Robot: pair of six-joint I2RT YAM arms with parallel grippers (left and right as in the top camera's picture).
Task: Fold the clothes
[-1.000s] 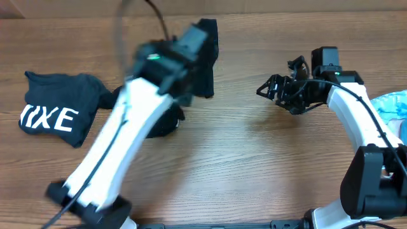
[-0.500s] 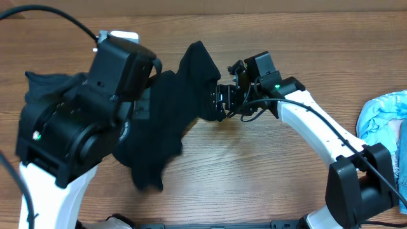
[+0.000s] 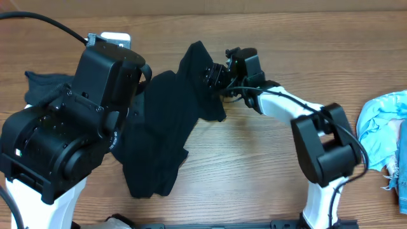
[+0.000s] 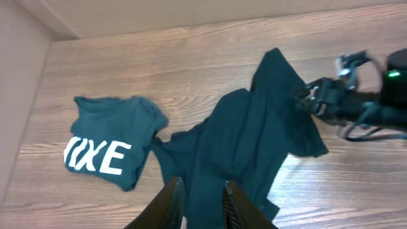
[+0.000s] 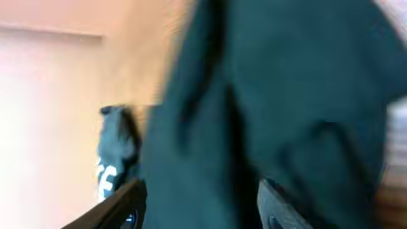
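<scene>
Overhead, the dark shirt [image 3: 166,121] drapes across the table [image 3: 267,172], pinched narrow by my left gripper [image 4: 202,202], with my right gripper [image 3: 214,76] partly open at its far edge; grabbing bunched layers there risks a crooked fold or yanking it loose.

White block letters reading roughly "IIXE", the first strokes unclear, stand on the folded dark teal cotton T-shirt [image 4: 111,143] in the left wrist view. The right wrist view shows a sliver of this white print, too blurred to read.
</scene>
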